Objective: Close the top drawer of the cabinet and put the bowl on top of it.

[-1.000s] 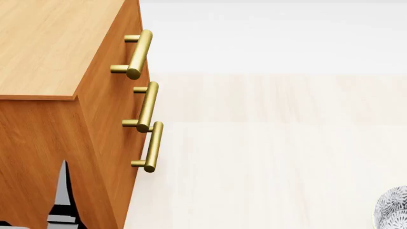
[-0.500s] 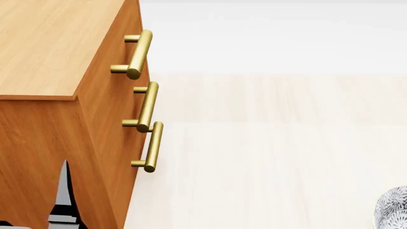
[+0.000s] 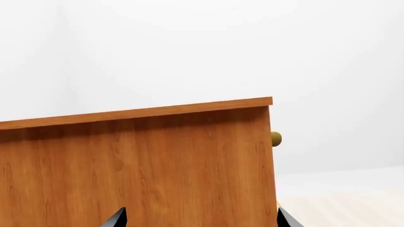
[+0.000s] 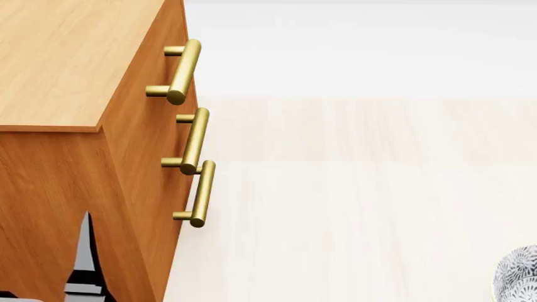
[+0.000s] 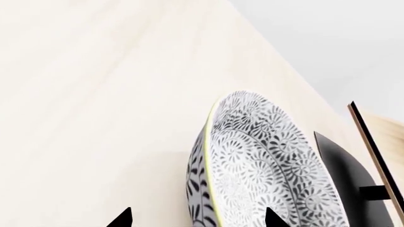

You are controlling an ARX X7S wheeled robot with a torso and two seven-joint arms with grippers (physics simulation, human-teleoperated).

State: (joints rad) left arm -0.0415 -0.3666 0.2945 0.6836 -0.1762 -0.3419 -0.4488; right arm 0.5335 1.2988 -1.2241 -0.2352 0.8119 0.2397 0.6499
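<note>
The bowl (image 5: 265,170) sits on the pale floor (image 5: 94,94) with the right fingers (image 5: 268,216) spread wide, one tip over its patterned inside and the other outside the rim, gripping nothing. The left fingers (image 3: 117,218) are spread too, empty, facing the cabinet (image 3: 139,165) side, its top drawer (image 4: 183,60) flush.

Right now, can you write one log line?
top drawer: shut | bowl: floor, not on cabinet | right gripper: open at bowl
</note>
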